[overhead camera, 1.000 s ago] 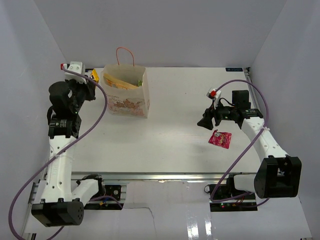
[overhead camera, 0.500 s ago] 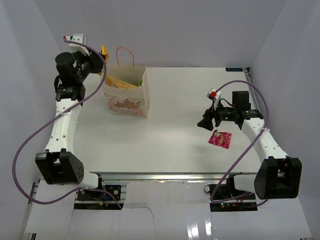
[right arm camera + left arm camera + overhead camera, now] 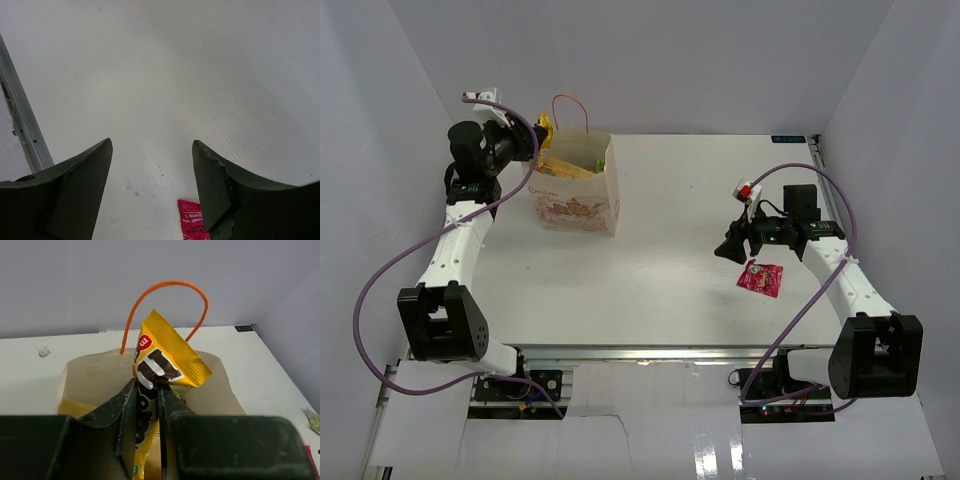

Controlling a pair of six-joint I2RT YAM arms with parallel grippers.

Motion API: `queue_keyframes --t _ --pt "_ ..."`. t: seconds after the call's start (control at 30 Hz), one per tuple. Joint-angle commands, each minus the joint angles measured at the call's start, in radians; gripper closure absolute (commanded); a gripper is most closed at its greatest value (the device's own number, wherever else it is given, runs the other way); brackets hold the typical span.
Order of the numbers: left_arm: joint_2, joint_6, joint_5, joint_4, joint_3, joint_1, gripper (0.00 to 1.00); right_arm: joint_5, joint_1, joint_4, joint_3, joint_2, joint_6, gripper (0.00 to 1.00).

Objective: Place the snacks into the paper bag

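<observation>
Yellow candy packet (image 3: 162,362) clamped in left pincer (image 3: 148,392), paper bag (image 3: 95,372) mouth just below. Lower past rim before releasing; avoid cord handle (image 3: 165,286). Right pincer (image 3: 151,145) wide open, empty.

Quantity on the tabletop (image 3: 660,300): one paper bag (image 3: 582,208), with one cord handle (image 3: 172,283) showing. Packets in view, four in total: one yellow candy packet (image 3: 162,365), one gold chip bag (image 3: 560,165), one green packet (image 3: 599,163), only partly visible inside the bag, and one red-pink pouch (image 3: 761,277). Pincers, two in total: one left pincer (image 3: 148,390) and one right pincer (image 3: 151,145).
</observation>
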Motion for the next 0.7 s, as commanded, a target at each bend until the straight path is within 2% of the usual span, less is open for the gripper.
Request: queue_keyframes --t 0.0,0.2,0.33,0.37,0.43,0.47,0.67 --pt "-0.029 -0.020 0.028 0.055 -0.035 0.004 0.79 -0.015 -0.006 0.005 -0.007 -0.010 0.000 0.29" --pt "-0.035 -0.015 0.008 0.061 -0.097 0.007 0.76 -0.012 -0.006 0.002 -0.010 -0.013 0.001 0.29" --pt "-0.051 -0.015 -0.021 0.063 -0.120 0.010 0.65 -0.010 -0.006 -0.001 -0.013 -0.013 0.000 0.29" --pt "-0.054 -0.017 -0.025 0.063 -0.123 0.010 0.59 -0.010 -0.007 -0.001 -0.013 -0.012 0.000 0.29" --pt "-0.063 -0.017 -0.031 0.063 -0.123 0.013 0.53 -0.012 -0.006 -0.007 -0.013 -0.010 -0.002 0.29" --pt "-0.064 -0.017 -0.033 0.061 -0.120 0.013 0.46 -0.013 -0.006 -0.010 -0.012 -0.009 -0.005 0.29" --pt "-0.080 -0.024 -0.031 0.049 -0.077 0.015 0.38 -0.013 -0.006 -0.059 0.002 -0.004 -0.042 0.29"
